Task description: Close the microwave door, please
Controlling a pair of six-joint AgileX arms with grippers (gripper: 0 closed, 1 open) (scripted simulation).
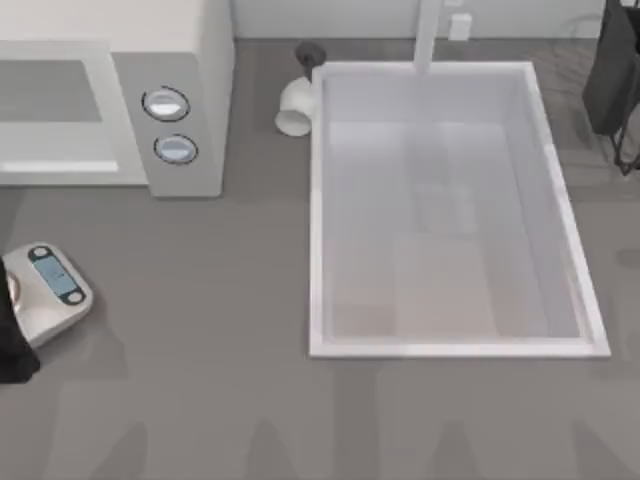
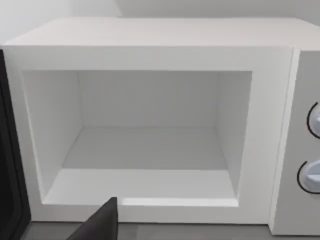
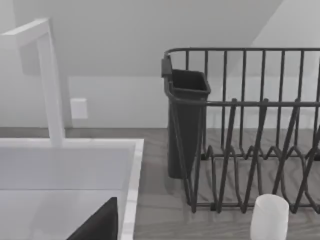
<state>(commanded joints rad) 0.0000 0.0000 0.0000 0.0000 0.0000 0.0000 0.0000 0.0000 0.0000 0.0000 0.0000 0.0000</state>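
Grey worktop [image 1: 200, 380] runs under everything, with the microwave [image 1: 170, 60] at its far left corner, a big white basin [image 1: 320, 250] sunk in the middle, and a small silver scale [image 1: 45, 290] near the left edge. A dark dish rack [image 3: 250, 140] stands beyond the basin on the right side, with a white cup [image 3: 270, 217] beside it and a slim white tap [image 3: 47, 85] rising behind the basin.

From my left wrist view I look straight into the microwave's bare white cavity, so the appliance is open. What I take to be the microwave door [image 2: 9, 165] is a dark edge swung out at the cavity's hinge side. The two bluish knobs [image 1: 165, 104] sit on the control panel at the other side.

I judge the task to be at its start: closing has not begun, and I am only facing the opening. The next move, as I read it, calls for bringing my left pincer round behind the swung-out panel and pushing it toward the cavity until it meets the frame.

My left arm [image 1: 12, 345] hangs low at the left edge of the worktop, beside the scale, wrist aimed at the microwave front. Whether my left pincer is spread or pressed together I cannot tell. My right arm is parked toward the rack and tap, and I cannot tell the right pincer's state either.
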